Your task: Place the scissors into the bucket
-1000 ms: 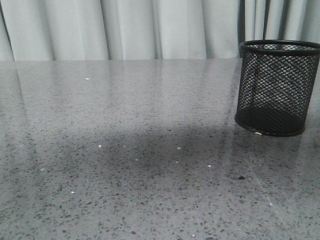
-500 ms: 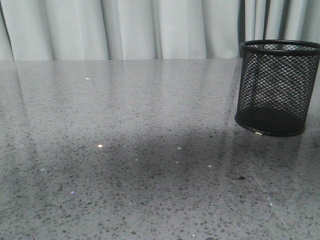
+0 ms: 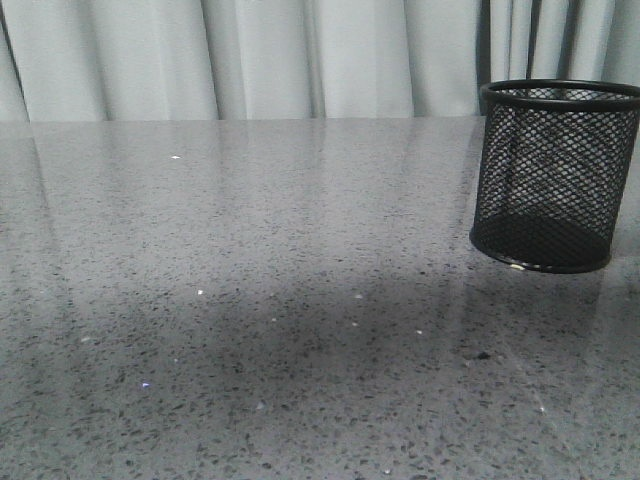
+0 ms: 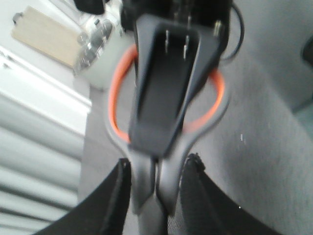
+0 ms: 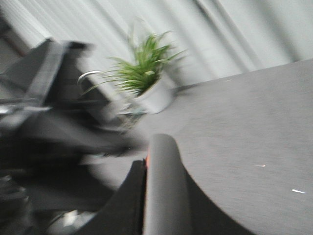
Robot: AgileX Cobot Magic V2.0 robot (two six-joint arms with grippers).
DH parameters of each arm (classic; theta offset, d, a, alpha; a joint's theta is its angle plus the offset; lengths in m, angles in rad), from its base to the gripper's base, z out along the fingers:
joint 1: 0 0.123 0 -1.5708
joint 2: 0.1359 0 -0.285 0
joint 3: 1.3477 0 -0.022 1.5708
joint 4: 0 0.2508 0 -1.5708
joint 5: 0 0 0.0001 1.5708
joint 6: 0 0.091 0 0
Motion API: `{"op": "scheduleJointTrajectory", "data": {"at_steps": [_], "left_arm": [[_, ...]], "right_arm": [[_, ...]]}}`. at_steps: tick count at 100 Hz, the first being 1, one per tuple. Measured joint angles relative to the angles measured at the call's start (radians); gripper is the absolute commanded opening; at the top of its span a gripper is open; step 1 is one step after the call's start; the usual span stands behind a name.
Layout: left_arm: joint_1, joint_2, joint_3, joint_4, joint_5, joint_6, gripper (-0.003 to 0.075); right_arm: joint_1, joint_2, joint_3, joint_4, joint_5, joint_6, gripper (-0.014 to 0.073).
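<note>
Clamping the grey-handled, orange-lined scissors [image 4: 166, 142] by the handles, the right tool [image 4: 159, 169] holds them lengthwise between its fingers. Black wire-mesh bucket [image 3: 553, 175] stands upright at three o'clock on the speckled grey desk [image 3: 250, 300], arms unseen there. Left tool's [image 5: 161, 196] grip: opening.

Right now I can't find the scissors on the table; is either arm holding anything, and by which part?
The right gripper grips the scissors by the handles.

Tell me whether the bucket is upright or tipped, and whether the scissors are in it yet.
Upright: the bucket stands on its base on the table, rim up. Not in: the scissors sit between the right gripper's fingers.
</note>
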Motion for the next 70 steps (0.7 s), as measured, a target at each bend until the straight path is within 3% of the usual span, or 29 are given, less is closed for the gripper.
{"op": "scheduleJointTrajectory", "data": {"at_steps": [11,18,30,51,70], "left_arm": [[-0.002,-0.073,-0.014,-0.047,-0.007,0.0,0.0272],[-0.002,-0.107,-0.015,-0.051,-0.011,-0.002,0.0214],[-0.002,-0.152,-0.015,-0.017,-0.013,-0.053,-0.002],[-0.004,-0.28,-0.003,0.171,0.025,-0.323,-0.002],[-0.004,-0.462,0.091,0.357,0.058,-0.631,-0.002]], "right_arm": [[-0.008,0.019,0.011,-0.063,-0.065,-0.004,-0.0064],[-0.008,0.021,0.012,-0.075,-0.077,-0.01,-0.0064],[-0.008,0.021,-0.003,-0.134,-0.079,-0.012,-0.0064],[-0.008,0.056,-0.173,-0.421,-0.029,-0.003,-0.0064],[-0.008,0.196,-0.42,-0.718,0.257,0.12,-0.0064]]}}
